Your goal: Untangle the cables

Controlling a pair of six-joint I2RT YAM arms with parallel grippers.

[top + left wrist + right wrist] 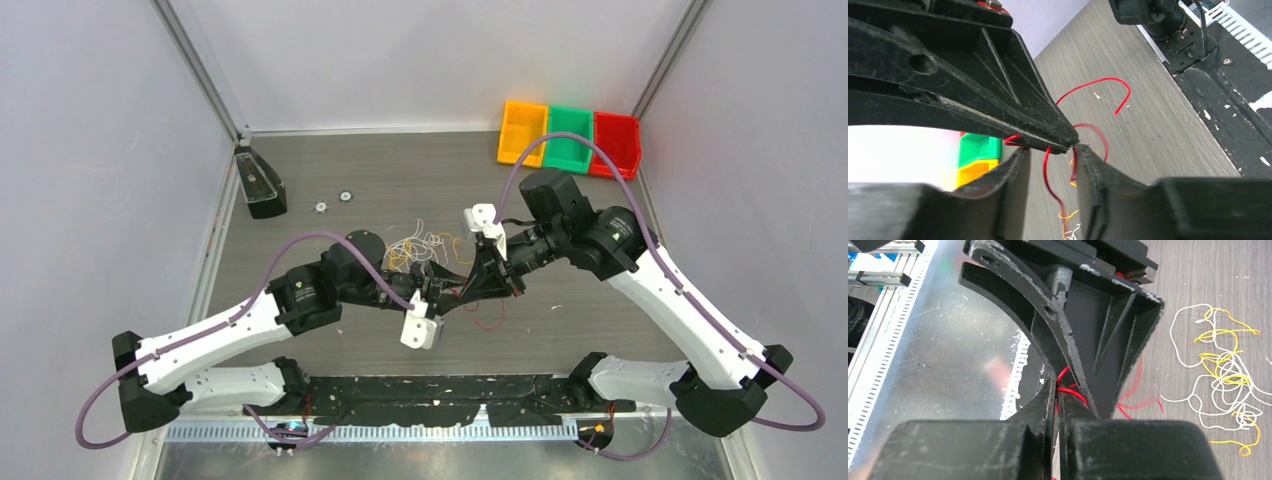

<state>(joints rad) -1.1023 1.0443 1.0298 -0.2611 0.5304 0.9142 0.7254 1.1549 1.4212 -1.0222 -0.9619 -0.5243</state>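
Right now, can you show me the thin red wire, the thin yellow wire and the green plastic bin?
thin red wire point(1113, 78), left wrist view, top of its free arch above the table.
thin yellow wire point(1220, 331), right wrist view, a strand across the tangle.
green plastic bin point(570, 114), top external view, its far wall.

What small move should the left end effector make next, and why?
Probably close the left end effector on the red cable: the strand runs through its open gap, and the shut right end effector pinches it close by.
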